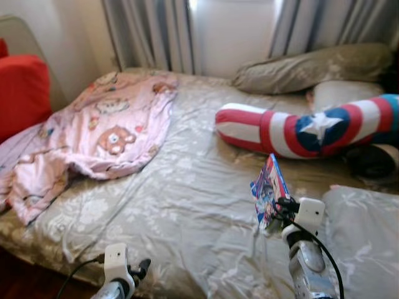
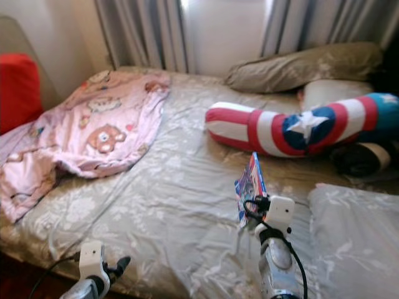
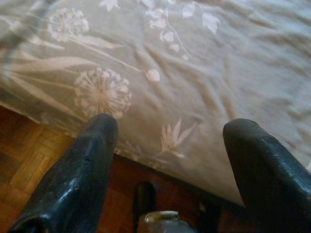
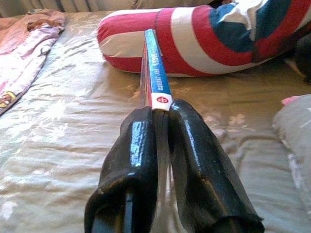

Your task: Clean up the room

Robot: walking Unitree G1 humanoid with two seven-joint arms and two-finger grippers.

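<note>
My right gripper (image 1: 273,219) is shut on a thin blue book (image 1: 269,187) with a colourful cover, held upright above the bed's grey floral sheet (image 1: 187,187). In the right wrist view the book's blue spine (image 4: 156,73) stands up from between the two fingers (image 4: 133,160). Beyond it lies a red, white and blue bolster (image 1: 299,128) with a white star. My left gripper (image 1: 138,271) hangs open at the bed's near edge, over the sheet's hem and the wooden floor (image 3: 29,155). A pink blanket (image 1: 106,128) with bear prints lies crumpled on the bed's left side.
Grey pillows (image 1: 312,68) lie at the bed's head under the curtains (image 1: 149,31). Another grey pillow (image 1: 365,230) sits at the near right. A red cushion (image 1: 22,90) stands at the far left. A dark object (image 1: 371,162) lies in front of the bolster.
</note>
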